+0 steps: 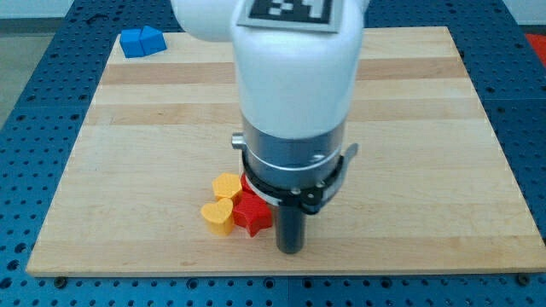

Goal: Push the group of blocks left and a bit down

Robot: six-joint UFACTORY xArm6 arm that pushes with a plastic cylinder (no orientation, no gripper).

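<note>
A small group of blocks lies near the board's bottom middle: a yellow hexagonal block [226, 185], a yellow heart-shaped block [218, 217] below it, a red star-shaped block [253, 213] to their right, and a bit of another red block [247, 183] showing above the star, partly hidden by the arm. My tip [291, 250] is the dark rod's lower end, just to the right of the red star and slightly below it, close to it; I cannot tell if it touches.
A blue block [142, 41] sits at the wooden board's [426, 128] top left corner. The white arm body [294, 85] covers the board's middle. The board's bottom edge is close below the tip.
</note>
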